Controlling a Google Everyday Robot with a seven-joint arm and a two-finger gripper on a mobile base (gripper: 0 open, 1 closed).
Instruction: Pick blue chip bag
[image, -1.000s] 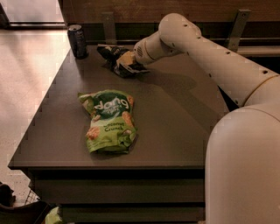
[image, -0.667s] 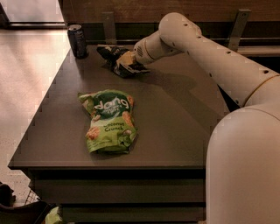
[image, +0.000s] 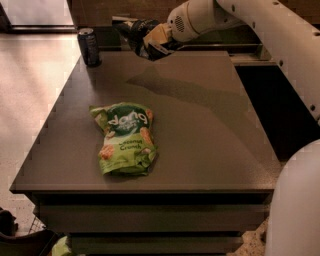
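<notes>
Navy-blue and glossy, the blue chip bag (image: 134, 29) is hanging in the air over the far edge of the table (image: 210, 130), clear of the surface, and it is casting a soft shadow (image: 150, 82) on the tabletop below. The gripper (image: 156, 43) is sitting at the far side of the scene, just right of the bag. Its fingers are pinching closed on the bag's right end, though how much foil is lying between them is hidden.

Slipping is looking like the main risk. The bag is being held by one end only, most of it is sticking out to the left unsupported, and slick foil is giving the pads little to bite on. A quick swing of the arm (image: 250, 20) could be enough to pull it free.

Where it would fall is also mattering. The bag is hovering close to the table's far edge, so a drop could be sending it behind the table, out of reach.

The dark drink can (image: 89, 46) is standing near the far left corner, not far from the bag's free end. A sweep to the left at this height could be knocking it over. The green bag (image: 125, 137) is lying well apart, nearer and to the left, and is facing no threat.
</notes>
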